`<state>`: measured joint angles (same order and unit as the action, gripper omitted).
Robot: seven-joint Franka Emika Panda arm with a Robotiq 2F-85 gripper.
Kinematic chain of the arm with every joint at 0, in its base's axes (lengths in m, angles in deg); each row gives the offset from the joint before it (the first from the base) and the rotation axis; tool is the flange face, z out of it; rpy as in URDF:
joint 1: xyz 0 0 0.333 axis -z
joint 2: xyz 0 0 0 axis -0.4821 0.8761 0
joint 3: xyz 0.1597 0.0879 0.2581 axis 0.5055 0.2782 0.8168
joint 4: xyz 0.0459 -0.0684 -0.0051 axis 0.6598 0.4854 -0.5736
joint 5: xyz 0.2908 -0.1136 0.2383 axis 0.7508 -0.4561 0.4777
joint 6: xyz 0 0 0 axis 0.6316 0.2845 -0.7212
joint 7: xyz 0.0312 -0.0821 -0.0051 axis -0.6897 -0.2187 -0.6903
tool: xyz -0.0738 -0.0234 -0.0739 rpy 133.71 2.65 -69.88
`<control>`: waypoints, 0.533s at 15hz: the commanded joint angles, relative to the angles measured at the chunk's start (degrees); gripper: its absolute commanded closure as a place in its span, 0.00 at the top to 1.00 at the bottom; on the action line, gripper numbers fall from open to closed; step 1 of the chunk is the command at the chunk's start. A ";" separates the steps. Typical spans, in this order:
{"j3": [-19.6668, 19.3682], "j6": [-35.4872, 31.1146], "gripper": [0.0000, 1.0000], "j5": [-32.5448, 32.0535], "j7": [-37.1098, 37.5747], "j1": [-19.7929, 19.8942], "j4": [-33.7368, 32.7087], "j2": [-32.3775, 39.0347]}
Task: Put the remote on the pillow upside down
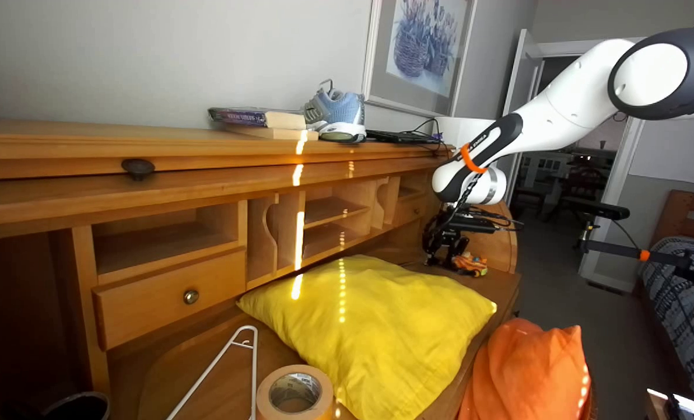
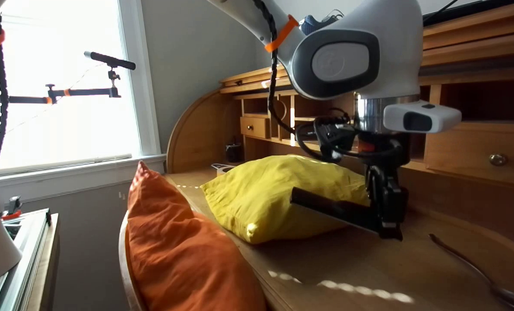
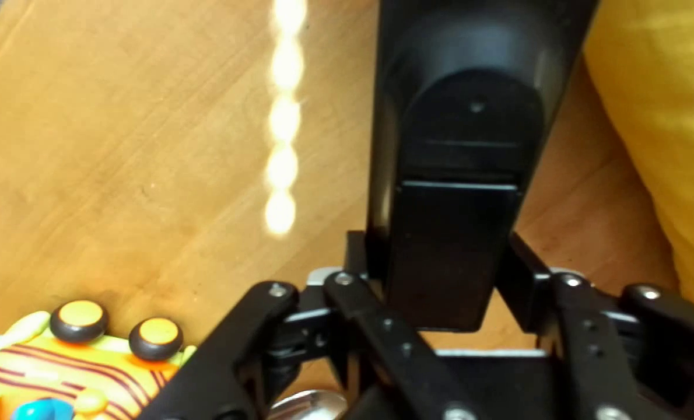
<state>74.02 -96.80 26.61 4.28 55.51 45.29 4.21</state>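
One remote (image 2: pixel 332 208) clasped by the gripper (image 3: pixel 440 259), just beside one yellow pillow (image 1: pixel 376 326)

The wrist view shows the gripper grasping the remote by its two long sides, near an end. In an exterior view the remote slants, its free end higher, in front of the yellow pillow; whether the two touch cannot be told. The yellow pillow lies on one desk (image 2: pixel 347 259).

Around the yellow pillow, in an exterior view, are one roll of tape (image 1: pixel 294 382) and one white hanger (image 1: pixel 254 373) at its near end, and one toy car (image 1: pixel 469 265) past its far end, right by the gripper. One orange cushion (image 2: pixel 188 255) sits alongside it, beyond the desk's edge, in both exterior views. Above and behind it, on top of the desk, are at least two books (image 1: pixel 248 118) and one shoe (image 1: pixel 344 111).

The wrist view alone gives two wheels (image 3: pixel 156 338) of the toy car and a seam (image 3: pixel 458 186) across the remote. An exterior view alone holds one window (image 2: pixel 71 95), past the yellow pillow. One framed picture (image 1: pixel 426 46), higher than the yellow pillow, and one bed (image 1: pixel 682 291), well apart from it, likewise show in an exterior view alone.
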 commanded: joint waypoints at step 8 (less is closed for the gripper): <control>-0.38 -9.68 0.31 -1.82 -1.98 -9.06 15.01 -15.32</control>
<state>73.39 -100.33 26.10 3.82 49.15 52.58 -6.46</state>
